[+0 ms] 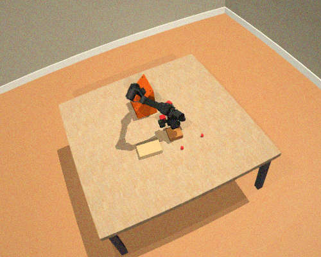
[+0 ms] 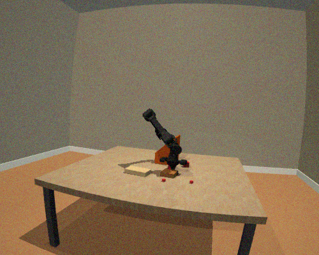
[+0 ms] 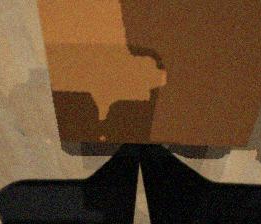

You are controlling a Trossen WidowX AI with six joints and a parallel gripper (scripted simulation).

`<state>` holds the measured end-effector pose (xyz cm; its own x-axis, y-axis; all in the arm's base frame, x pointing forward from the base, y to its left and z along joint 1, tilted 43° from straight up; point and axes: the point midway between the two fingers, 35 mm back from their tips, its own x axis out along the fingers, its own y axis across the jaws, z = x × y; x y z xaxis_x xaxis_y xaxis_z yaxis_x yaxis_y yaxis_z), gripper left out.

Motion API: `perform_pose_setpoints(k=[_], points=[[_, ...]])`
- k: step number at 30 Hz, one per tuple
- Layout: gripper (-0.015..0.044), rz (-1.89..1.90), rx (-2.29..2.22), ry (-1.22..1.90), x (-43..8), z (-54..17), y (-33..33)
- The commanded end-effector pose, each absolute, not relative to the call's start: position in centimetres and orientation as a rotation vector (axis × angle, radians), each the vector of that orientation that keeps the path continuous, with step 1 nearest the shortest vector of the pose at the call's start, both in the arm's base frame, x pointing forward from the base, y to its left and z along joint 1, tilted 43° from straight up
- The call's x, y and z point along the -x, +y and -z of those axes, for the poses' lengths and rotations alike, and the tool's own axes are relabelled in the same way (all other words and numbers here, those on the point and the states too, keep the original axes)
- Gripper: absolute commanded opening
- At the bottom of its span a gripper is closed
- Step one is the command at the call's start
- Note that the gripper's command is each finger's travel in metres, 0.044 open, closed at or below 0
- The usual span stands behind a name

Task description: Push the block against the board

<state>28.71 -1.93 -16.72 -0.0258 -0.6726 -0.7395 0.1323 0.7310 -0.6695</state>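
Observation:
The square block (image 1: 178,136) (image 2: 166,174) (image 3: 207,75), brown, lies flat on the table, partly in the arm's shadow. The board (image 1: 149,148) (image 2: 137,171), pale yellow and longer, lies flat to its left in the top and exterior views. A gap of bare table separates them, and their sides do not look parallel in the top view. My gripper (image 2: 172,167) (image 3: 139,137) is shut and empty, low at the block's far side as the exterior camera sees it. In the wrist view the fingertips meet the block's near edge; I cannot tell whether they touch it.
Two small red cubes (image 1: 201,135) (image 1: 182,148) (image 2: 163,180) (image 2: 191,182) lie on the near side of the block. Larger red pieces (image 1: 162,117) (image 2: 187,164) are behind it by the arm. An orange wedge-like object (image 1: 147,112) (image 2: 162,155) stands farther back beneath the arm.

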Motion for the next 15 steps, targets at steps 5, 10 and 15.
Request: perform_pose_setpoints(k=[5,10,15], points=[[0.0000,0.683,0.475,1.460,-30.0,16.6,-2.1],[0.0000,0.683,0.474,1.460,-30.7,16.5,-2.2],[0.0000,0.683,0.474,1.460,-31.4,16.5,-2.2]])
